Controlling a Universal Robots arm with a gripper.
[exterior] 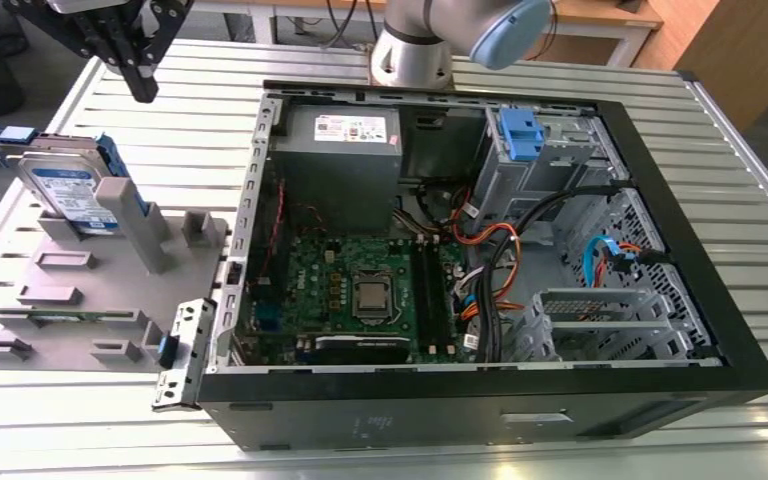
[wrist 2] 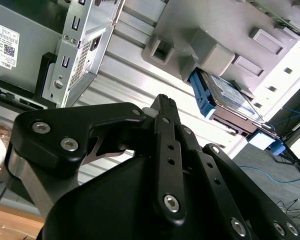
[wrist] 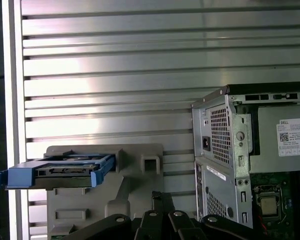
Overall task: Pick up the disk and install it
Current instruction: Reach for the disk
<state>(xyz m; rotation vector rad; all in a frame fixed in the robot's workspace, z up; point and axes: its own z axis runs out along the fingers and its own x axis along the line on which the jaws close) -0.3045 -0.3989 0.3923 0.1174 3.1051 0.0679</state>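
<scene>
The disk (exterior: 71,190) is a silver hard drive with a white and blue label, clipped in a blue plastic bracket. It stands on edge in a slot of the grey holder plate (exterior: 77,300) at the exterior view's left. Both wrist views show it too, the disk (wrist 2: 230,97) from above at a slant and the disk (wrist: 65,171) edge-on. My gripper (exterior: 144,92) hangs above the table behind the holder, a short way from the disk and not touching it. Its black fingers come together to a point, shut on nothing; the gripper (wrist 2: 162,100) and the gripper (wrist: 160,196) look the same.
An open black computer case (exterior: 704,300) lies on the slatted metal table (exterior: 37,420). Inside are a grey power supply box (exterior: 341,150), a motherboard (exterior: 357,290), cables and a drive cage with a blue bracket (exterior: 518,135). The arm's base (exterior: 418,50) stands behind the case.
</scene>
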